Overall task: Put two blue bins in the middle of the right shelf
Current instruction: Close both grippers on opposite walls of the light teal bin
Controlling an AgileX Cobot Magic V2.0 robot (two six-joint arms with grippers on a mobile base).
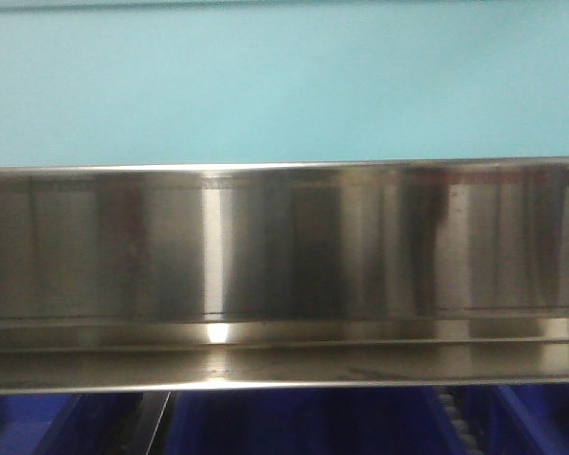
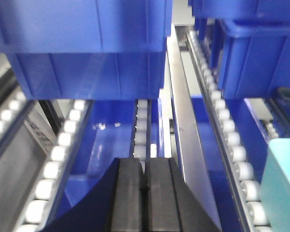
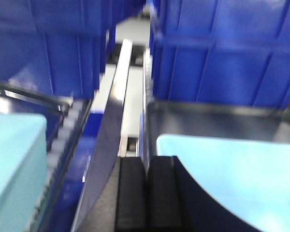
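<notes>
A pale sky-blue bin (image 1: 284, 85) fills the top of the front view, its wall right behind the shiny steel front rail (image 1: 284, 246) of the shelf level. My left gripper (image 2: 145, 186) is shut with nothing in it, over a roller track, and a pale blue bin corner (image 2: 284, 186) shows at its lower right. My right gripper (image 3: 146, 191) has its black fingers pressed together with nothing seen between them. It sits between one pale blue bin (image 3: 14, 164) on its left and a pale blue surface (image 3: 241, 176) on its right.
Dark blue bins (image 2: 87, 29) crowd the rack above and ahead of both wrists (image 3: 222, 48). White roller tracks (image 2: 58, 150) and a long metal divider (image 2: 183, 130) run away from the left gripper. More dark blue bins (image 1: 266, 422) sit below the rail.
</notes>
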